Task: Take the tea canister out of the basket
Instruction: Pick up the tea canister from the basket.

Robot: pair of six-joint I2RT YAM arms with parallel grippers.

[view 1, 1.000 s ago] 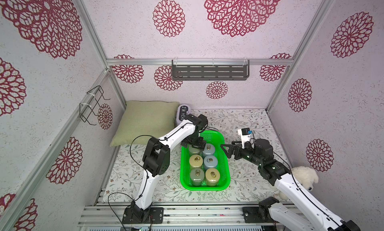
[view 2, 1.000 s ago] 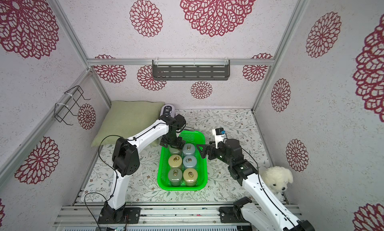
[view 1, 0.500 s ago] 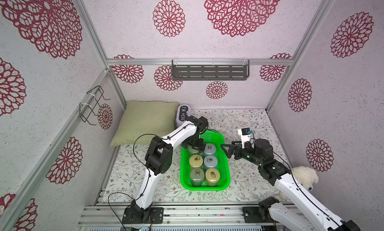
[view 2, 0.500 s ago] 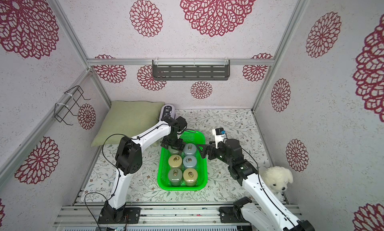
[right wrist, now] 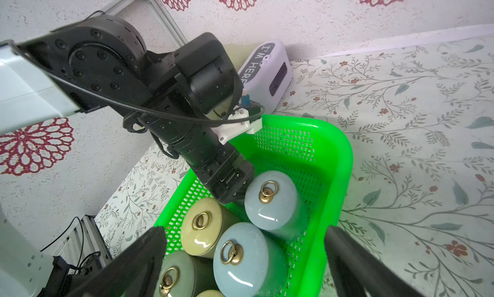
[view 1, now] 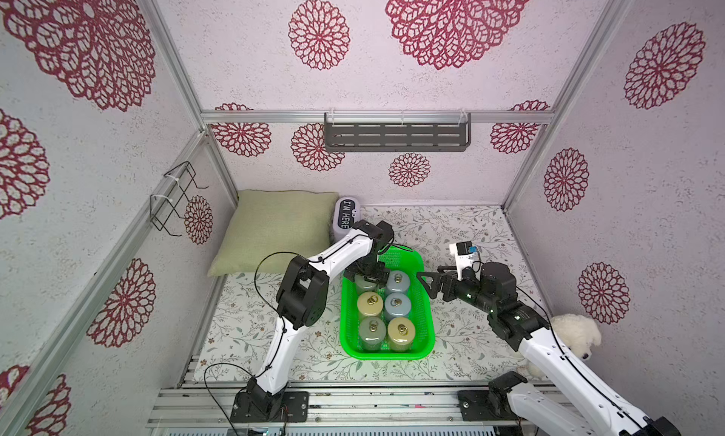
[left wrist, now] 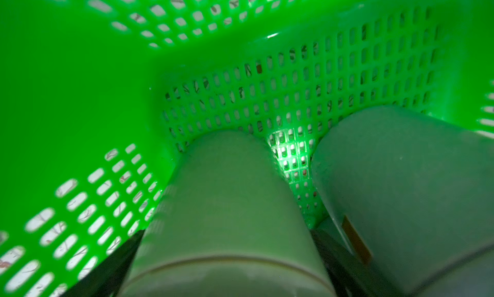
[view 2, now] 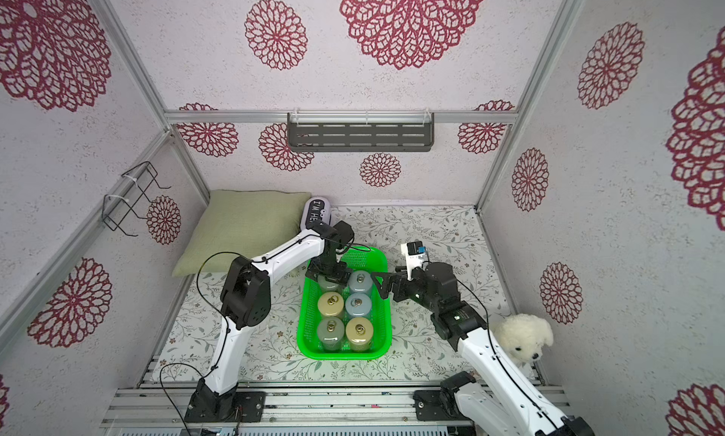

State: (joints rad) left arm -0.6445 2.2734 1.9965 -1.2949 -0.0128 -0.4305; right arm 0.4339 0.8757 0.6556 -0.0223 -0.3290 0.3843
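Canister: pale grey-green cylindrical tea canister (left wrist: 227, 188) in bright green perforated plastic basket (view 1: 427, 320), far-left corner; mostly covered in both top views
Left gripper (left wrist: 227, 231): jaws flank it; contact unclear
Right gripper (right wrist: 243, 228): jaws apart

Green pillow (view 1: 274, 226), white box (view 1: 345, 218), perhaps a speaker, plush dog (view 1: 574, 334), grey wall shelf (view 1: 396, 136)

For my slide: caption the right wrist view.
Left gripper reaches into the green basket of ring-topped canisters, framed by the open right gripper.
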